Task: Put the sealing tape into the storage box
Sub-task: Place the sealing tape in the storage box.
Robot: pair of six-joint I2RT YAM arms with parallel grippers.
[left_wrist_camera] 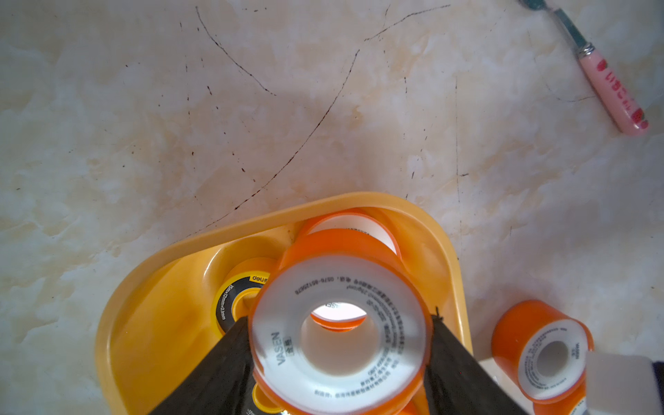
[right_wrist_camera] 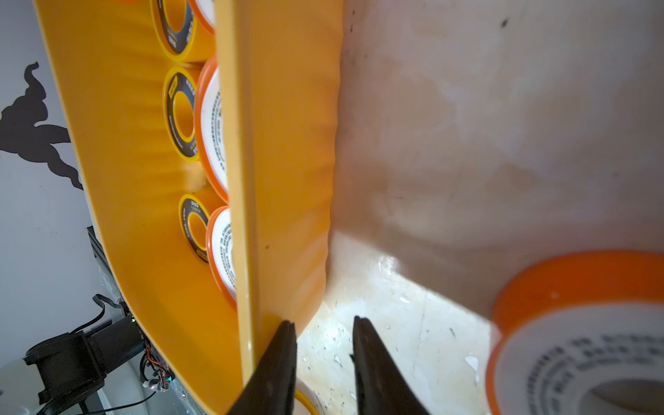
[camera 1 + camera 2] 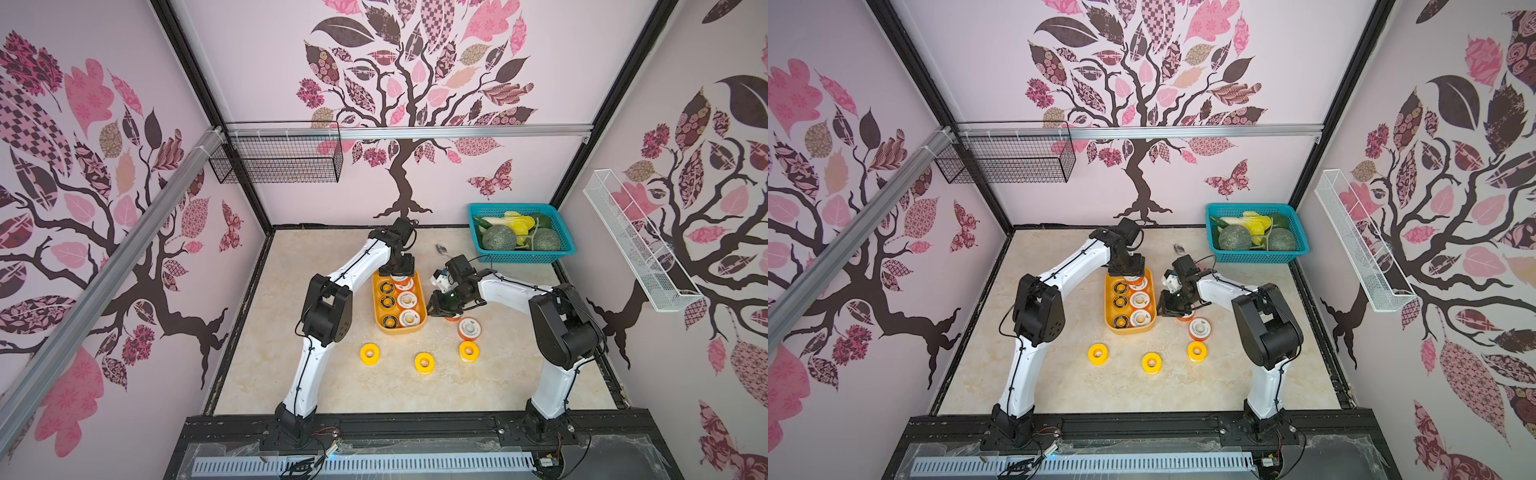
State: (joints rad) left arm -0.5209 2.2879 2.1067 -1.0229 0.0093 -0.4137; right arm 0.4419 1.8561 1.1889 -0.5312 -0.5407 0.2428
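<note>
one white-faced orange roll [image 1: 280, 345] sits clamped between the left gripper's [image 1: 339, 323] jaws, directly over the storage box [image 1: 143, 323], with more sealing tape [image 1: 230, 305] lying in the box beneath it. the right gripper [image 2: 323, 336] stands narrowly parted and empty, one finger seemingly touching the box's outer wall, and a loose orange roll [image 2: 575, 323] rests just beside it on the table [image 2: 503, 107]. three yellow rolls [image 3: 424, 363] lie nearer the arm bases than either gripper.

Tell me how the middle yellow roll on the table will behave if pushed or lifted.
The yellow roll lies flat, so a push would probably slide it across the glossy table rather than roll it. It looks like a rigid plastic spool, likely light and firm to pinch. Tipped on edge, it would probably roll.
</note>
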